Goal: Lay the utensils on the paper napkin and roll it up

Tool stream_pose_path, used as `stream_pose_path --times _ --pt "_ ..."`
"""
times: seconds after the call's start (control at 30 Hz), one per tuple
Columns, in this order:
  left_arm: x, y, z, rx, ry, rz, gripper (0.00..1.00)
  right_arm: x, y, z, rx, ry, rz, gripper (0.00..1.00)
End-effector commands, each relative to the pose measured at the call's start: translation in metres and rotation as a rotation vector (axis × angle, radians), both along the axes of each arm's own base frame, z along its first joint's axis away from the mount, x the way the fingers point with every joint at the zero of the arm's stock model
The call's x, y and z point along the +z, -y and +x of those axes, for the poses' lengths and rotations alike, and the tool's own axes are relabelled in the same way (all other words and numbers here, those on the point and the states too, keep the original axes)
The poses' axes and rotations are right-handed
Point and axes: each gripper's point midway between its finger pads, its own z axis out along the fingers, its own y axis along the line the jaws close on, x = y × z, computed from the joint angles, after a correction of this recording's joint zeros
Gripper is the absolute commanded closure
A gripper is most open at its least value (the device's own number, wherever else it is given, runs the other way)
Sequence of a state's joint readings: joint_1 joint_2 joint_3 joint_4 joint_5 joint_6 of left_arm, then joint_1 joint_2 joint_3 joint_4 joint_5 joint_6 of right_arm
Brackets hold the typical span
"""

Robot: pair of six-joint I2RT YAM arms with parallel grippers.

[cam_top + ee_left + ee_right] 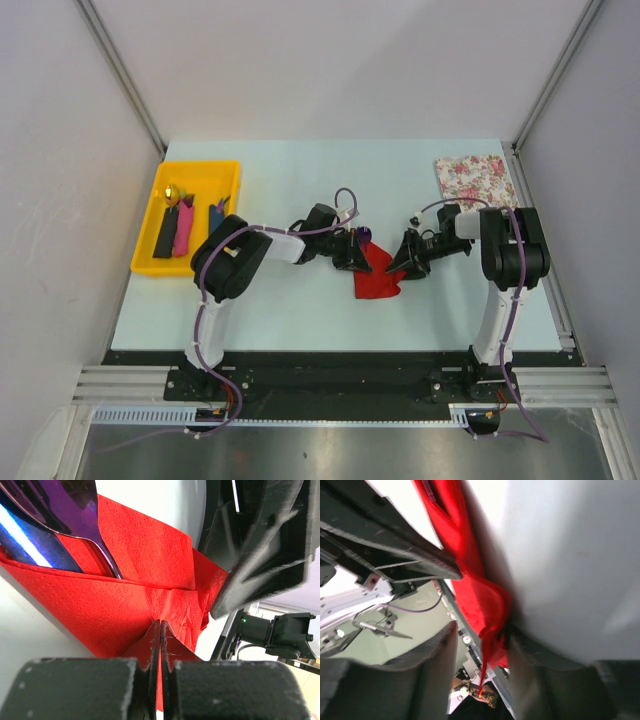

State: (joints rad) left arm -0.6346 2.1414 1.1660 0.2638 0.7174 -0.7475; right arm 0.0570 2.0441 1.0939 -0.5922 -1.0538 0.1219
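Note:
The paper napkin [378, 275], bright red and folded over, lies at the table's middle between both grippers. My left gripper [354, 252] is shut on its fold, the fingertips [156, 632] pinching red paper [100, 610]. A shiny blue-purple utensil [55, 525] lies tucked inside the fold, and its end shows as a purple spot [363, 234]. My right gripper [407, 263] stands at the napkin's right edge. Its jaws [485, 662] are apart, with a bunched corner of the napkin [480, 605] between them, against one finger [540, 675]. More utensils [183, 228] lie in the yellow tray.
The yellow tray [150, 225] sits at the back left, holding black, pink and blue-handled pieces and a gold object. A white flowered sheet [475, 178] lies at the back right. Grey walls enclose the table on three sides.

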Motion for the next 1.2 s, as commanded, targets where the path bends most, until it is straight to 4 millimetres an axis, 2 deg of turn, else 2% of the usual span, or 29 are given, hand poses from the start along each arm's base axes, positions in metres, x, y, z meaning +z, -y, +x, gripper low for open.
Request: stream_pose_path --times 0.0,0.2,0.3,0.43,0.47,0.7,0.87,1.07,1.17 --pt "-0.025 -0.010 0.008 0.033 0.027 0.080 0.99 -0.001 0.002 0.006 0.006 0.039 -0.077 0.58" --pt "-0.025 -0.008 0.009 0.025 0.033 0.083 1.00 0.017 0.000 0.013 0.003 0.077 -0.072 0.67" --pt "-0.025 -0.008 0.010 0.025 0.036 0.083 0.99 0.024 -0.001 0.013 0.007 0.095 -0.071 0.77" --pt "-0.023 -0.005 0.010 0.020 0.039 0.079 1.00 0.026 -0.010 0.014 0.018 0.088 -0.054 0.97" --pt "-0.023 -0.004 0.010 0.020 0.040 0.079 1.00 0.028 -0.013 0.014 0.021 0.085 -0.036 0.99" --pt "-0.022 -0.003 0.010 0.016 0.041 0.078 1.00 0.033 -0.034 0.023 0.040 0.115 -0.019 0.99" --pt "-0.018 -0.002 0.011 0.013 0.050 0.072 1.00 0.016 -0.045 0.020 0.079 0.103 -0.061 0.99" --pt "-0.004 0.000 0.014 0.022 0.060 0.044 1.00 -0.012 -0.039 0.012 0.094 0.050 -0.143 1.00" --pt "0.005 0.000 0.016 0.034 0.060 0.017 1.00 -0.020 -0.036 0.010 0.094 0.043 -0.177 1.00"
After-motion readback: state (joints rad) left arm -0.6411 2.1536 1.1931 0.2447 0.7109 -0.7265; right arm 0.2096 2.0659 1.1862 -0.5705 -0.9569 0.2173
